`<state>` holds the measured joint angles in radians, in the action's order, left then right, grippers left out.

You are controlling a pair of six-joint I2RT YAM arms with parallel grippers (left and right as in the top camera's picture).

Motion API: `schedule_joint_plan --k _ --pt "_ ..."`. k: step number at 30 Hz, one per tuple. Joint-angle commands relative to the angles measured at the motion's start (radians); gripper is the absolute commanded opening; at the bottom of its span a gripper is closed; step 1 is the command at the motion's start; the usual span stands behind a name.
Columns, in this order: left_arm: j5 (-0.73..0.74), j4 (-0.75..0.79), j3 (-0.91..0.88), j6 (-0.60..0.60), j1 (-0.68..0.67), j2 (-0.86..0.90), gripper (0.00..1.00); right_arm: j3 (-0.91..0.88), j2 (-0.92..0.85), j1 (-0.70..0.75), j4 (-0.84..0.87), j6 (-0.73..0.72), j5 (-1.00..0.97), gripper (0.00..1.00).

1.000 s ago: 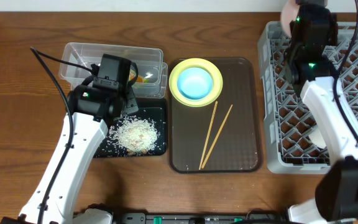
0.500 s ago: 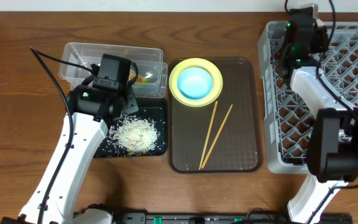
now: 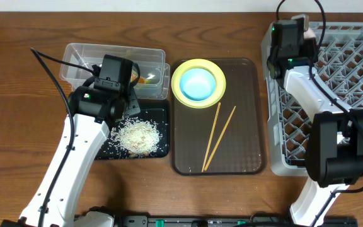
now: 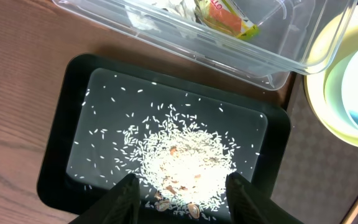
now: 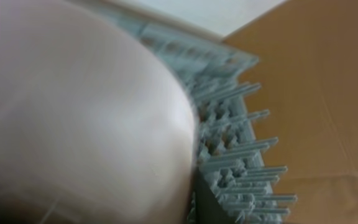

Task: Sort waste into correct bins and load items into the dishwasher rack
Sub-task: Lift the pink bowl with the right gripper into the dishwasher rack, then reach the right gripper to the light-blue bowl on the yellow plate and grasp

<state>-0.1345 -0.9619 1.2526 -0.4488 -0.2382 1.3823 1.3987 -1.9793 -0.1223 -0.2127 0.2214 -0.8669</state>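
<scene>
Two arms, two separate jobs. The right hand (image 3: 296, 30) is at the upper right of the overhead frame, over the upper left corner of the dishwasher rack (image 3: 358, 94). Its wrist view is about half filled by a pale pink dish (image 5: 79, 118), curved, blurred and hard against the lens. The fingers are hidden behind it, so I cannot tell how far apart they stand, but they grip it; it is carried.

Key relation: the tines (image 5: 241, 155) lie just right of the dish's edge in that view, close or touching. The dish looks not yet seated, so the rim must drop between tine rows.

The left hand (image 4: 182, 186) is part open with nothing between its fingers, and hangs over the rice (image 4: 188, 158) heaped on the black tray (image 4: 58, 149), left of centre on the counter (image 3: 17, 126). The clear bin (image 4: 241, 53) is just above that tray.

On the brown tray (image 3: 244, 145), mid-frame, are the bowl (image 3: 198, 82) and chopsticks (image 3: 218, 135). Their long axis runs lower left to upper right, between both arms.
</scene>
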Motion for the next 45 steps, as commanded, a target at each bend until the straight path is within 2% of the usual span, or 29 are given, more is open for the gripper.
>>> schedule_joint_plan --k 1,7,9,12,15,19,30,35,39,44,45 --pt "-0.008 -0.002 0.005 -0.006 0.002 -0.002 0.48 -0.019 0.032 -0.033 -0.085 -0.098 0.102 0.30" --pt "-0.008 -0.002 0.005 -0.006 0.002 -0.002 0.51 -0.019 0.159 -0.056 -0.230 -0.177 0.308 0.54" --pt "-0.008 -0.002 0.005 -0.006 0.002 -0.002 0.53 -0.019 0.205 -0.066 -0.262 -0.200 0.431 0.55" --pt "-0.008 -0.002 0.005 -0.006 0.002 -0.002 0.53 -0.019 0.266 -0.085 -0.301 -0.217 0.715 0.56" --pt "-0.008 -0.002 0.005 -0.006 0.002 -0.002 0.53 -0.019 0.277 -0.106 -0.308 -0.300 0.977 0.55" --pt "-0.008 -0.002 0.005 -0.006 0.002 -0.002 0.53 -0.023 0.236 -0.143 -0.310 -0.390 1.022 0.56" --pt "-0.008 -0.002 0.005 -0.006 0.002 -0.002 0.54 -0.023 0.021 -0.231 -0.244 -0.480 1.021 0.52" --pt "-0.008 -0.002 0.005 -0.006 0.002 -0.002 0.54 -0.023 -0.060 -0.258 -0.201 -0.533 1.022 0.46" --pt "-0.008 -0.002 0.005 -0.006 0.002 -0.002 0.54 -0.023 -0.068 -0.263 -0.178 -0.532 1.013 0.21" --pt "-0.008 -0.002 0.005 -0.006 0.002 -0.002 0.54 -0.020 -0.016 -0.250 -0.161 -0.526 0.934 0.02" --pt "-0.008 -0.002 0.005 -0.006 0.002 -0.002 0.54 -0.020 0.005 -0.243 -0.165 -0.515 0.914 0.01"
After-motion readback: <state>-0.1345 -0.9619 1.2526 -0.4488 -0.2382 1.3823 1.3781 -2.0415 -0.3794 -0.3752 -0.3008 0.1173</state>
